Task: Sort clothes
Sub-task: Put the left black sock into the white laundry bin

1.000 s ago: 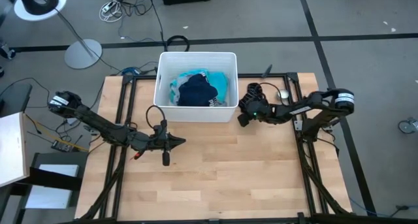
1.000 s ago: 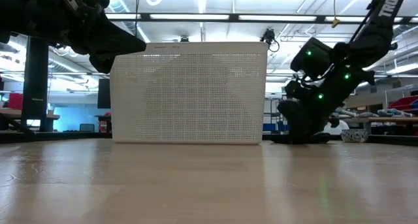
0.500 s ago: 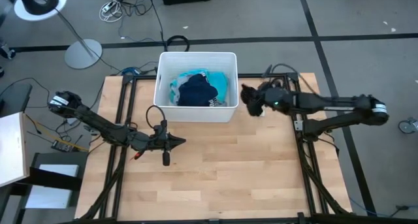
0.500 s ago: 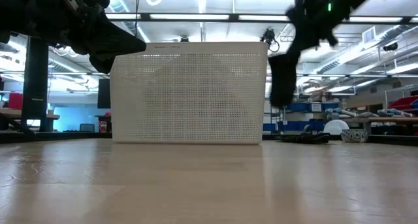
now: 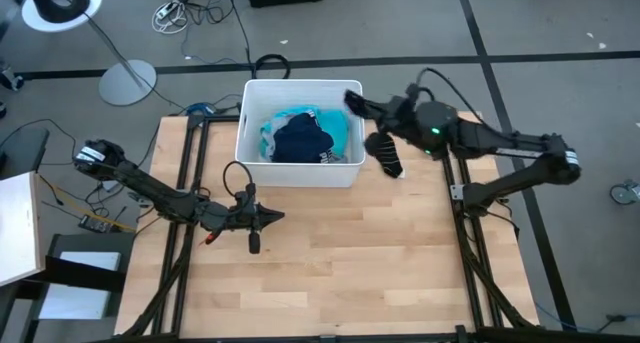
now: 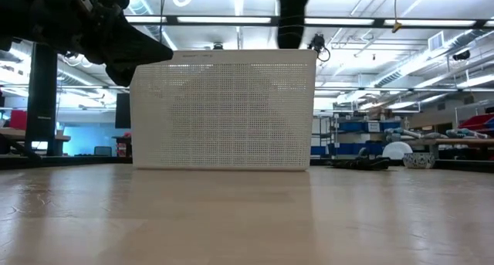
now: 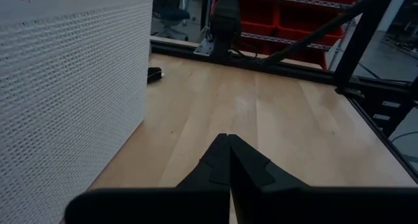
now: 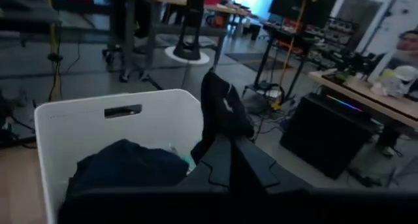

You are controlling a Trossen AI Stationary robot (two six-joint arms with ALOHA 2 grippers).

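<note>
My right gripper (image 5: 366, 106) is shut on a small dark blue sock (image 8: 222, 110), high over the right far corner of the white bin (image 5: 300, 91). In the low view a dark shape (image 6: 293, 18) hangs above the bin's rim. A teal shirt (image 5: 343, 129) and a dark navy garment (image 5: 300, 141) lie in the bin. My left gripper (image 5: 272, 219) is shut and empty, well above the table in front of the bin. Some grey cloth is in view in the bin. My right gripper pinches one end of the sock (image 8: 221, 140) between its two fingers. The fingers come from the table's right, reaching over the bin's right wall. The sock is lifted clear of the table and the bin and sticks out beyond the fingertips.
The bin's perforated wall (image 7: 65, 87) stands close beside my left gripper. Black frame rails (image 5: 190, 183) run along both table sides. Bare wood (image 5: 350, 253) lies in front of the bin. A person (image 8: 408, 44) is in the room beyond.
My right gripper has risen from the table right of the bin, with the sock lifted clear and hanging. It has gone toward the table's far and left edges, over the bin's right far corner.
</note>
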